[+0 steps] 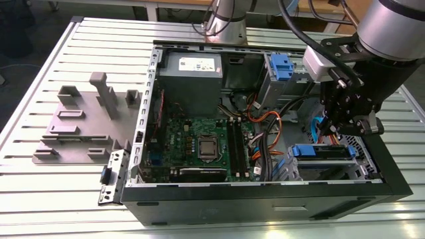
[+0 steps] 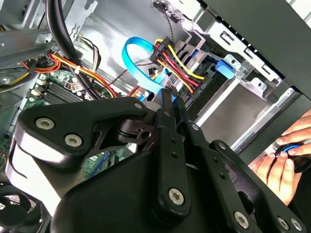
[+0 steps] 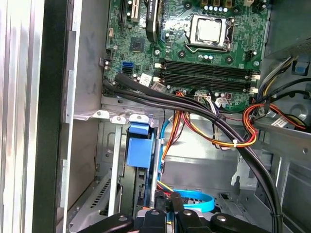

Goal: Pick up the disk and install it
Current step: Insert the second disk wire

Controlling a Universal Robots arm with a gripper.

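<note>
An open computer case (image 1: 371,196) lies on a slatted metal table (image 1: 40,199), its green motherboard (image 1: 199,144) exposed. The gripper (image 1: 345,127) hangs inside the case near the edge on the exterior view's right, just above the drive bay (image 1: 325,167). Its fingers (image 2: 170,104) are nearly closed and hold a cable. The disk (image 1: 323,152), with its blue tab (image 3: 139,145), sits in the drive bay beneath the gripper. A blue ribbon cable (image 2: 138,65) and red-and-yellow power wires (image 2: 182,65) meet at a connector beside the fingertips. A person's hand (image 2: 286,162) rests outside the case wall in the second wrist view.
</note>
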